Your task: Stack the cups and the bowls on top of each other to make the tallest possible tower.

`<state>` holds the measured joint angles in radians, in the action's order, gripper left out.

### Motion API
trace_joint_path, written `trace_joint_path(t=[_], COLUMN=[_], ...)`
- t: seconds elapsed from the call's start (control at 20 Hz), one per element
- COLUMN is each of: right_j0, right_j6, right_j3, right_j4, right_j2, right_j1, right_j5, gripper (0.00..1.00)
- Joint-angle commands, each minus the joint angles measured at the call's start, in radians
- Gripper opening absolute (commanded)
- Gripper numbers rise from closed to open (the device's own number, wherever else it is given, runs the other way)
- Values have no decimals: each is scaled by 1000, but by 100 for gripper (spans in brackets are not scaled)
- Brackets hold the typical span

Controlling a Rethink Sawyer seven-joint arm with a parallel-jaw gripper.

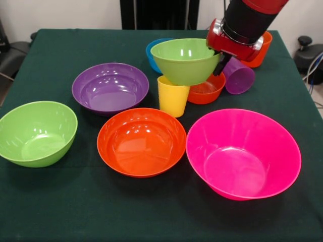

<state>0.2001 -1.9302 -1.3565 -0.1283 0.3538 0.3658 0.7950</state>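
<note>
My gripper (218, 61) comes down from the top right and is shut on the right rim of a green bowl (184, 60). It holds the bowl in the air above the yellow cup (172, 97) and the small orange bowl (207, 91). The purple cup (238, 75) lies on its side behind the gripper. The orange cup (263, 50) is partly hidden by the arm. The small blue bowl (153, 51) shows behind the held bowl. The purple bowl (110, 86), second green bowl (36, 132), large orange bowl (141, 141) and huge pink bowl (243, 152) stand apart, none nested.
The dark green table (60, 50) carries everything. Its cloth runs well below the pink and large orange bowls. Dark chairs or equipment stand beyond the table's left and right edges.
</note>
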Motion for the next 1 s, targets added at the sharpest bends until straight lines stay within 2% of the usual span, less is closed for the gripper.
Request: trace_joint_path(t=[0.05, 1.0], right_j0=[-7, -21], right_j6=[-37, -25], right_j3=[-39, -93], right_j4=[60, 39], right_j2=[-117, -156], right_j1=[-41, 3], right_j5=[-70, -64], gripper=[0, 0])
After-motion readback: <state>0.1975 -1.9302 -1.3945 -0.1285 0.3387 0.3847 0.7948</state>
